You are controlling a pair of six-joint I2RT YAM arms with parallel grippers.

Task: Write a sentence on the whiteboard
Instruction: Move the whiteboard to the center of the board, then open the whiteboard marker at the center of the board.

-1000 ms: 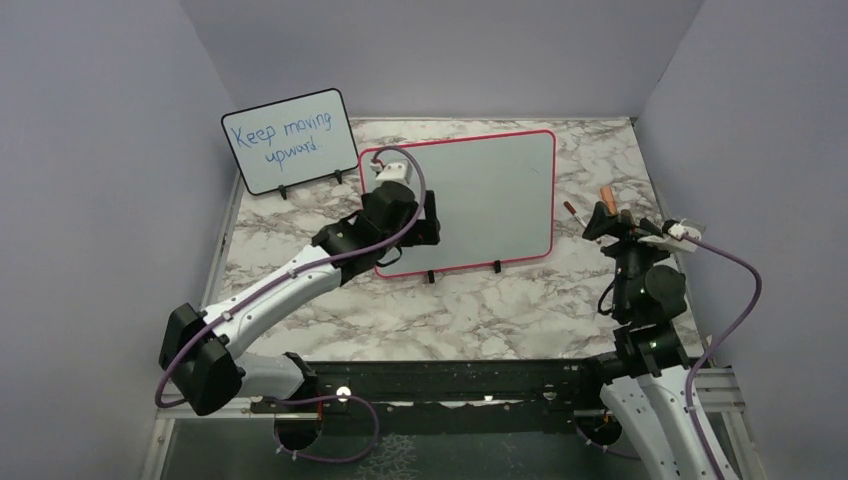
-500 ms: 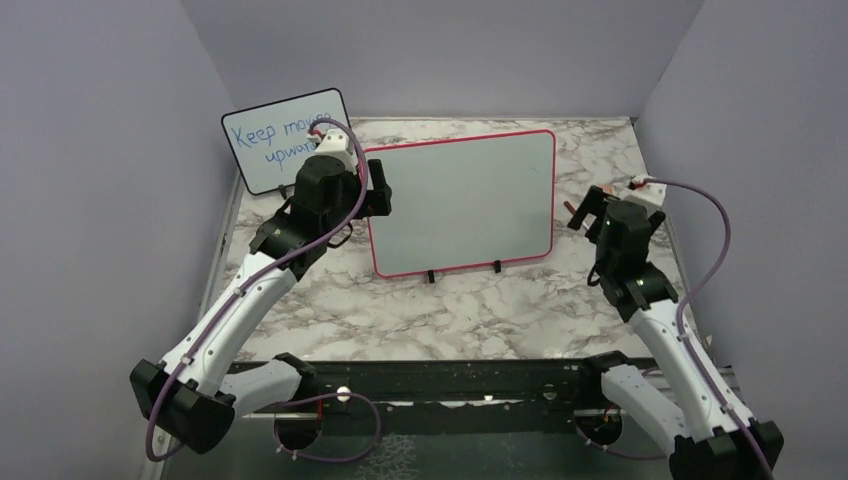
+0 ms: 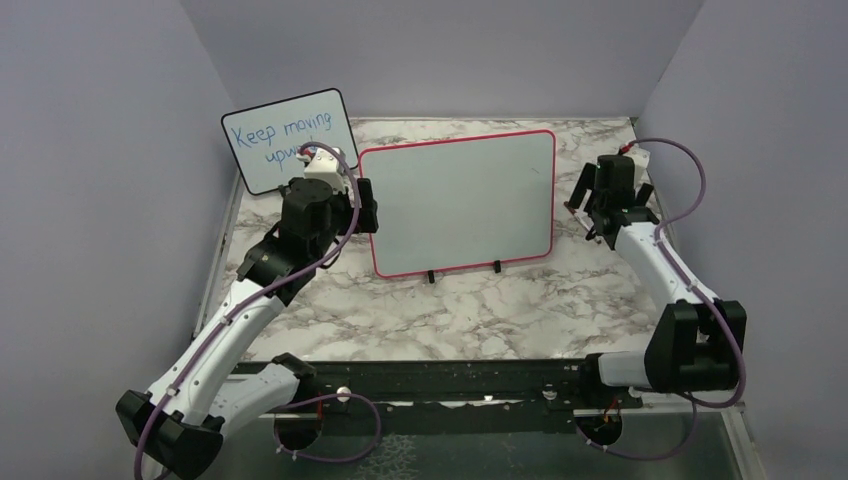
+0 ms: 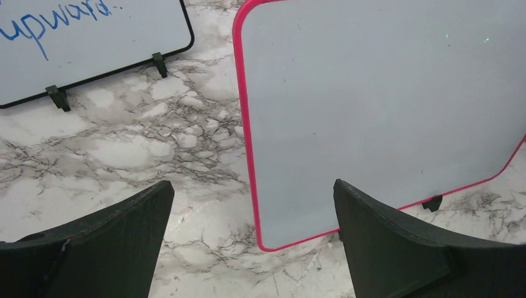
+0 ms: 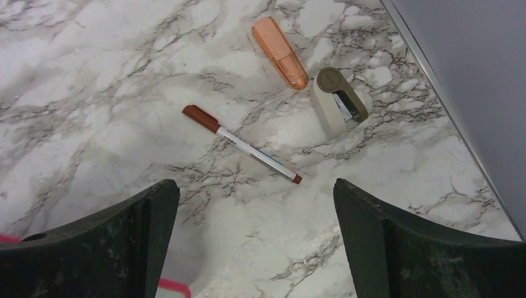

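The whiteboard [image 3: 460, 200], with a red-pink frame and black feet, stands in the middle of the marble table, and its surface is blank. No reddish-brown sentence shows on it. My left gripper [image 3: 364, 204] is open and empty above the board's left edge; the left wrist view shows the jaws [image 4: 252, 186] wide apart over the board's near left corner [image 4: 372, 112]. My right gripper [image 3: 607, 205] is open and empty to the right of the board. In the right wrist view [image 5: 255, 186] it hovers above a brown-capped marker [image 5: 242, 144] lying on the table.
A smaller black-framed board [image 3: 290, 140] with blue writing stands at the back left, also in the left wrist view [image 4: 74, 43]. An orange cap-like piece [image 5: 280, 53] and a beige block [image 5: 338, 100] lie beyond the marker, near the right wall.
My left gripper has pulled back from over the whiteboard to its left edge. My right arm has stretched out and its gripper has come down over the marker.
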